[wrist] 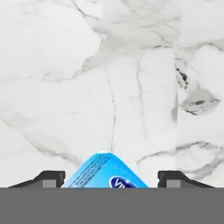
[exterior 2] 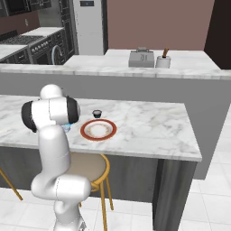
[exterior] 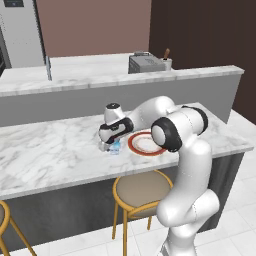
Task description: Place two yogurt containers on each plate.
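My tool (exterior: 109,146) is down at the marble worktop (exterior: 50,150), pointing straight at its surface, with a pale blue-and-white yogurt container (wrist: 105,171) sitting between its two fingertips (wrist: 49,178). In the hand view there is a sliver of marble showing on each side between the cup and the tips, so my jaws stand apart around it and I cannot tell that either one touches it. From the left base view the same blue cup (exterior: 115,147) rests on the worktop just left of the red-rimmed plate (exterior: 145,144), close to its rim but not on it. That plate (exterior 2: 98,130) looks bare in the right base view. A dark yogurt container (exterior 2: 96,113) with a light rim stands upright on the worktop just behind the plate, apart from it. My arm (exterior 2: 53,135) hides most of the blue cup from the right side. On the rear counter (exterior 2: 135,67) sit a grey toaster (exterior 2: 141,57) and a small pot (exterior 2: 163,61) with a handle sticking out.
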You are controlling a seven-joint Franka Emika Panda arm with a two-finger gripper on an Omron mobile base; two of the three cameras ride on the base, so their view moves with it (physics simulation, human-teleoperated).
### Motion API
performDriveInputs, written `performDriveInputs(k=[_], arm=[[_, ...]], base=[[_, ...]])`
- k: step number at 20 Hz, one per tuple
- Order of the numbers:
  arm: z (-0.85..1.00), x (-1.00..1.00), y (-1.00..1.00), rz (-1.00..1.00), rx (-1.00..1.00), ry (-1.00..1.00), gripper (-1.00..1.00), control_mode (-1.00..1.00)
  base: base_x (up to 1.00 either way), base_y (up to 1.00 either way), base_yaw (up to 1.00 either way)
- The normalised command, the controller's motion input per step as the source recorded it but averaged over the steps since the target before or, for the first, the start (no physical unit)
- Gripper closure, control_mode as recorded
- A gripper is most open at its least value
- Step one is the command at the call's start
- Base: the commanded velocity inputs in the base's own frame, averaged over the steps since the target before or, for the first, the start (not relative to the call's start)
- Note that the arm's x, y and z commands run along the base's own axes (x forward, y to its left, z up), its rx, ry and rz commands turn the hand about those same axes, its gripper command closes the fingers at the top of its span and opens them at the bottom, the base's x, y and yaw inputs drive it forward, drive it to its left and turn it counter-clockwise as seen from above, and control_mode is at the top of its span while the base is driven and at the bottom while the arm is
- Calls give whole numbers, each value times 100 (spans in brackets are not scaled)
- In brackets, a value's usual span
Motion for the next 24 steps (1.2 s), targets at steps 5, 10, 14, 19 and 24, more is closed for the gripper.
performDriveInputs(k=[5,10,14,19,24], arm=[[43,-9,-20,0,0,4,100,-100],[36,-15,-35,0,0,6,100,-100],[19,-11,-48,0,0,7,100,-100],[1,-8,-69,0,-1,3,100,-100],[0,-1,-69,0,0,0,100,-100]], base=[[0,0,0],[0,0,0],[0,0,0],[0,0,0],[0,0,0]])
